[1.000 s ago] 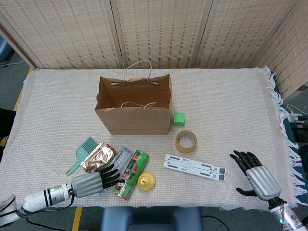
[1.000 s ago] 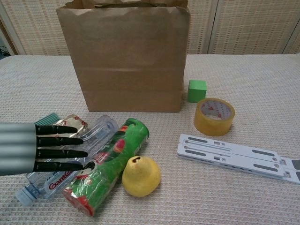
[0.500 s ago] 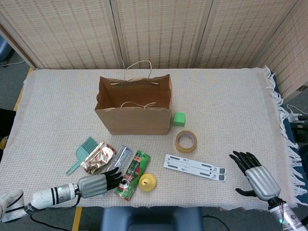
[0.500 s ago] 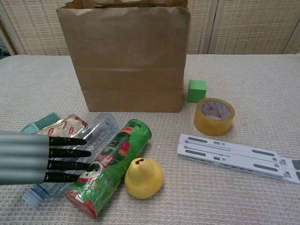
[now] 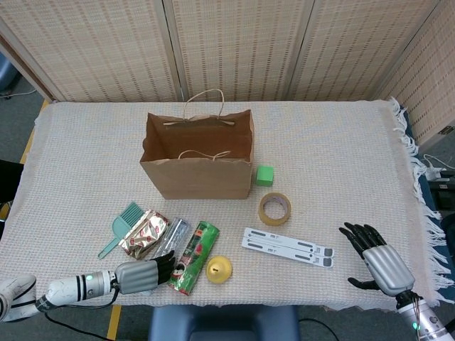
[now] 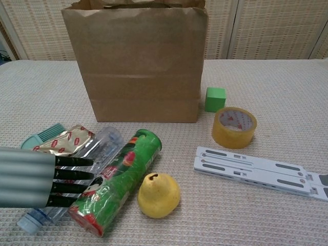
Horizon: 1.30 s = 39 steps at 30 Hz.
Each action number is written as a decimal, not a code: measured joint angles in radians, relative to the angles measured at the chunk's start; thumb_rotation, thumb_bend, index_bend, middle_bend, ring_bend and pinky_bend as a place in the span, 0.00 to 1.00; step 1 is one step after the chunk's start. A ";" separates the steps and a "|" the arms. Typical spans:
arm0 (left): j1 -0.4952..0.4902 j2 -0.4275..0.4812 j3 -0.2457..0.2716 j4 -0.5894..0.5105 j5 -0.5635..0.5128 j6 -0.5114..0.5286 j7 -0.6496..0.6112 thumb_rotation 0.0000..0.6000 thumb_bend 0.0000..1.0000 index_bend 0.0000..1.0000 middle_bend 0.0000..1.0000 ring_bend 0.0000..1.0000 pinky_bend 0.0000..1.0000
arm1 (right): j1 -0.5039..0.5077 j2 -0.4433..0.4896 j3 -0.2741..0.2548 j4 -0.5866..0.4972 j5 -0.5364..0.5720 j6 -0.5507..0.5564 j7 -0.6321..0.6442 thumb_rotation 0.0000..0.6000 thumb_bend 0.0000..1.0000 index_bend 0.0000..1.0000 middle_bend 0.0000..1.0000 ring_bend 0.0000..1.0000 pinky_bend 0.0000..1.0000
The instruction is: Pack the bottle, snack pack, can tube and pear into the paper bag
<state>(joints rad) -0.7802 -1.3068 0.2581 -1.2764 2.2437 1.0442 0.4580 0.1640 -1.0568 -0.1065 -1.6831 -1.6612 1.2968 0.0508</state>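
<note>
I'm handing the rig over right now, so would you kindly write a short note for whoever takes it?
Left hand: fingers laid over the bottle, no lift visible; grip unclear.
Right hand: open, off to the right, holding nothing.
Snack pack, can tube and pear lie at the near edge in front of the paper bag, which stands upright and open.
Done: nothing packed.
Left: all four items.

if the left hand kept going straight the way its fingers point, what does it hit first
Probably the green can tube: the left hand lies flat with its fingers already over the bottle's body, pointing toward the green can tube just beyond. Whether they touch the bottle is unclear.
</note>
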 measured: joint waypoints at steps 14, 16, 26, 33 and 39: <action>0.056 0.182 0.005 -0.060 -0.035 0.229 -0.047 1.00 0.63 0.65 0.66 0.61 0.75 | -0.003 -0.002 0.002 0.001 0.003 0.006 -0.007 1.00 0.03 0.00 0.00 0.00 0.01; 0.074 0.213 0.000 -0.054 -0.047 0.284 -0.062 1.00 0.63 0.65 0.66 0.61 0.75 | -0.003 -0.003 0.003 0.000 0.004 0.005 -0.011 1.00 0.03 0.00 0.00 0.00 0.01; 0.157 0.286 -0.132 -0.049 -0.280 0.439 -0.196 1.00 0.63 0.65 0.66 0.61 0.74 | -0.008 -0.008 0.006 0.003 0.007 0.012 -0.028 1.00 0.03 0.00 0.00 0.00 0.01; 0.183 0.218 -0.319 -0.188 -0.502 0.547 -0.381 1.00 0.63 0.65 0.66 0.61 0.73 | -0.009 -0.010 0.007 0.004 0.007 0.014 -0.031 1.00 0.03 0.00 0.00 0.00 0.01; 0.176 0.155 -0.413 -0.409 -0.605 0.556 -0.494 1.00 0.64 0.66 0.66 0.61 0.73 | -0.007 -0.008 0.007 0.004 0.006 0.012 -0.027 1.00 0.03 0.00 0.00 0.00 0.01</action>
<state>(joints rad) -0.6040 -1.1517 -0.1547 -1.6850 1.6383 1.6006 -0.0364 0.1567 -1.0646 -0.0998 -1.6795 -1.6552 1.3084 0.0237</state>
